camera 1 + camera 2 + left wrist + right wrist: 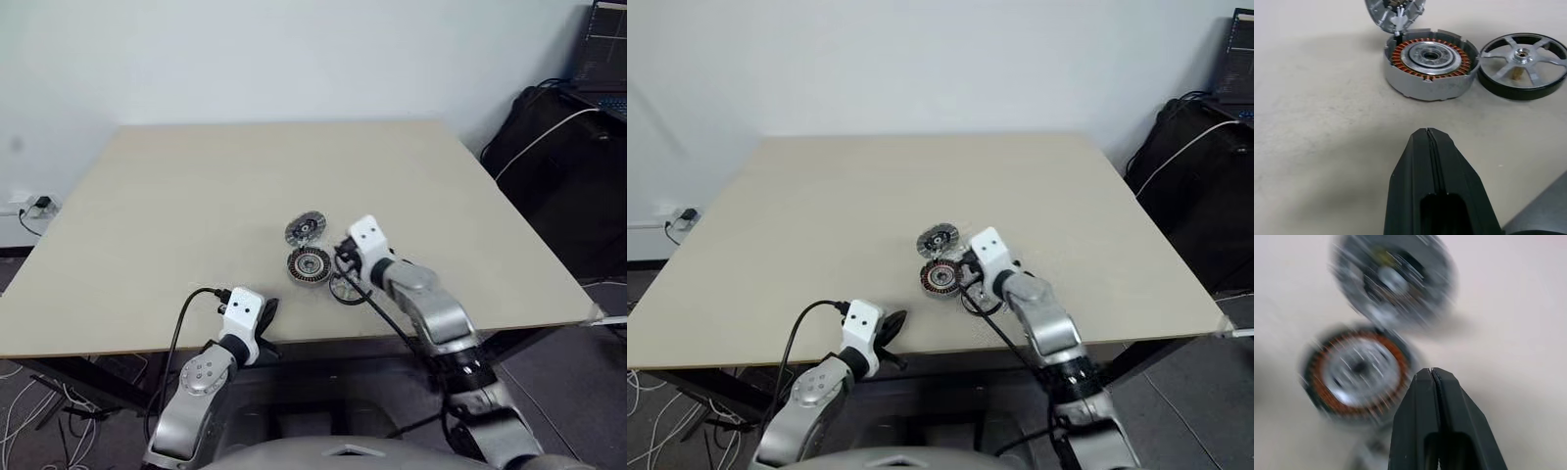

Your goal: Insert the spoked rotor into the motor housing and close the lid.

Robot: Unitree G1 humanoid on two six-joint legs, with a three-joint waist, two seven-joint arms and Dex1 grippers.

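I see the spoked rotor (pixel 1523 66) lying flat on the worktop (pixel 176 215) near its front edge, just beside the motor housing (pixel 1430 63). The lid (pixel 305 228) stands open behind. Both my left hand (pixel 1428 134) and right hand (pixel 1432 372) are pressed together, empty.

pale beige table (pixel 196 196), motor housing (pixel 1430 63) grey-walled with a copper-orange ring of windings round a silver centre, silver spoked rotor (pixel 1523 63) (black rim), grey-silver lid (pixel 306 228), black fingers (pixel 1435 196)

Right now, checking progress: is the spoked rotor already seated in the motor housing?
No, the spoked rotor lies on the table beside the motor housing.
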